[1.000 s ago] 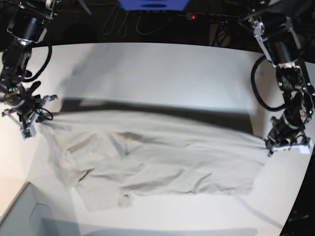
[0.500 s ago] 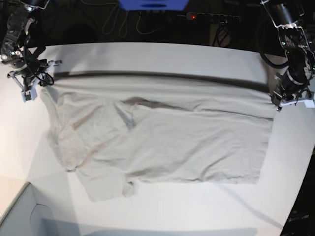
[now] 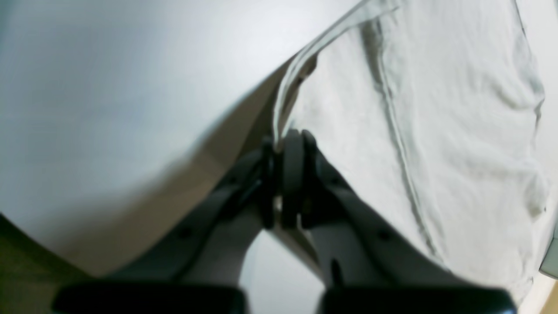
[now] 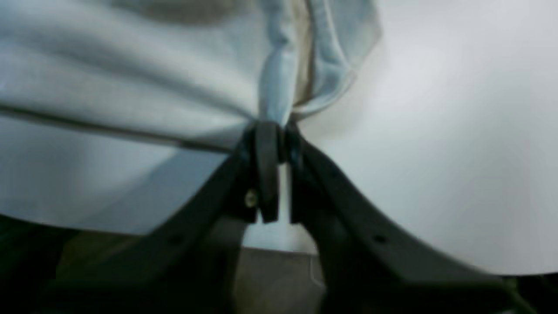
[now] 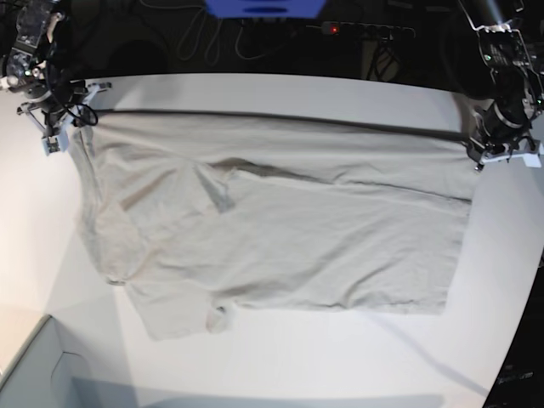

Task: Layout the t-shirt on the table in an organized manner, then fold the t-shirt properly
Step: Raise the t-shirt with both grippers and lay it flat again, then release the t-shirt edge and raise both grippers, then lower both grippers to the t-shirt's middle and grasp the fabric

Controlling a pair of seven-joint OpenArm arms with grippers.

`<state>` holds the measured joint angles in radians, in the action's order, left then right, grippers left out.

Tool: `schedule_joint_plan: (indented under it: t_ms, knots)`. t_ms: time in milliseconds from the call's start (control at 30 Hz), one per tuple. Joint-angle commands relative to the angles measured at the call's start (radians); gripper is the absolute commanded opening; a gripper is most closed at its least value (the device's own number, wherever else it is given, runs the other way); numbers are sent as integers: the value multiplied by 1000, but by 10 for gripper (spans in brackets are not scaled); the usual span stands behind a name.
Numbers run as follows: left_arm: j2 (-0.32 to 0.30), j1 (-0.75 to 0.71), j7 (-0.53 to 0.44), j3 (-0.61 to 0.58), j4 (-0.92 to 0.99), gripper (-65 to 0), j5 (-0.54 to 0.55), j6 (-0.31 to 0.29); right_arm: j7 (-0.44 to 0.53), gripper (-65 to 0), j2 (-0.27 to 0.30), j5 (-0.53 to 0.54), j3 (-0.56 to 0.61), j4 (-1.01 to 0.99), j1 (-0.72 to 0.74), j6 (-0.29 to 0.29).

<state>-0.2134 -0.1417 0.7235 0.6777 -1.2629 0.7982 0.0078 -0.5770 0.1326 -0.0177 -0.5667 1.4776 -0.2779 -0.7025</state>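
t-shirt (image 5: 272, 238) — spread across mid surface (image 5: 255, 93), far edge taut, creases and a rumpled sleeve toward 8 o'clock | left gripper (image 5: 501, 153) at 3 o'clock clamped on one far corner | right gripper (image 5: 59, 127) at 10 o'clock pinching the other | layout nearly done — smoothing and all folding remain

The t-shirt (image 5: 280, 229) lies spread on the table (image 5: 255, 93), between both arms.
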Motion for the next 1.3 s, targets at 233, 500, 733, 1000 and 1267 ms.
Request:
schedule_joint_plan:
  t_ms: [233,500,733,1000,1267]
  knots:
    - [-13,-17,83,67,-47,-504,13,-6,44,-410,-9,15,-155,108,-16,4]
    - [7,-16,172,204,-136,-314,11,-6,35,-406,-20,15,-191,229,-16,4]
    - [2,73,160,196,-217,-288,5,-6,35,-406,-20,11,-111,202,75,4]
    - [2,380,155,115,-18,-288,-130,-6,45,-406,-14,-170,-59,-44,394,4]
    - [2,537,-149,-126,271,-288,-296,-6,214,-405,43,-324,-59,-478,675,4]
